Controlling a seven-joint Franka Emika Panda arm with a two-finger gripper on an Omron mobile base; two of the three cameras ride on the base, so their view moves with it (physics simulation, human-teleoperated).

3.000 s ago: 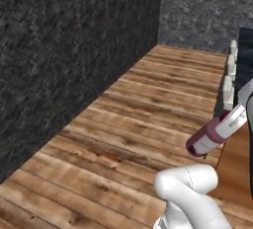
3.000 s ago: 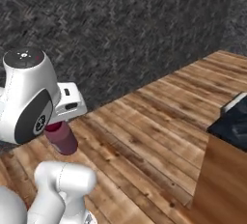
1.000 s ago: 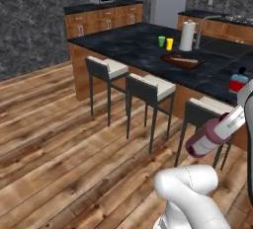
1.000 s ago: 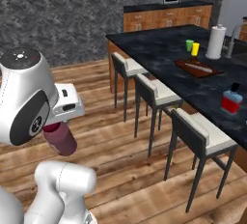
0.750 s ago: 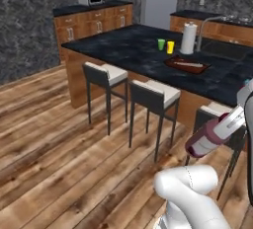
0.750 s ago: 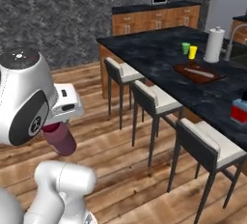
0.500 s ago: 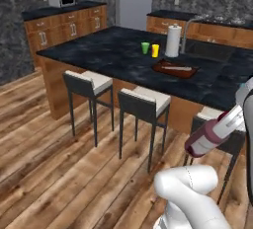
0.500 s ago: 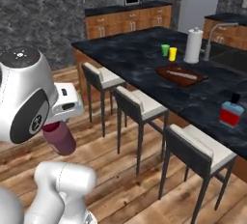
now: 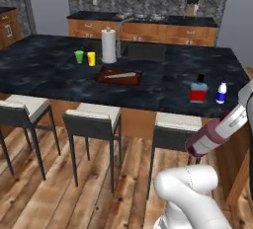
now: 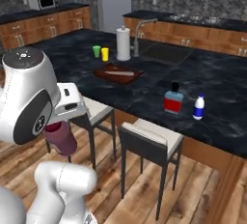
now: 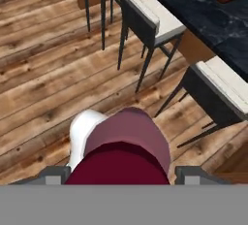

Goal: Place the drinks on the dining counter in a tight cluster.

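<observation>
My gripper (image 11: 123,173) is shut on the tall maroon bottle (image 11: 123,146), which lies tilted in the hand over the wood floor. The same bottle (image 9: 216,132) shows at the right in the left base view, short of the dining counter (image 9: 44,72), and as a maroon butt (image 10: 61,139) under the hand in the right base view. Two other drinks stand close together near the counter's front right: a squat blue-and-red bottle (image 9: 198,90) (image 10: 173,101) and a small white-and-blue bottle (image 9: 222,93) (image 10: 198,107). The held bottle's cap is hidden.
Stools (image 9: 96,117) (image 10: 152,138) line the counter's near edge. On the counter stand a green cup (image 9: 79,57), a yellow cup (image 9: 91,58), a paper towel roll (image 9: 108,45) and a brown board (image 9: 118,76) with a knife. A sink (image 9: 144,51) lies behind.
The whole picture has shifted: the base has moved, and the counter with its stools now lies nearer and more central. The maroon bottle stays in the gripper in the same pose.
</observation>
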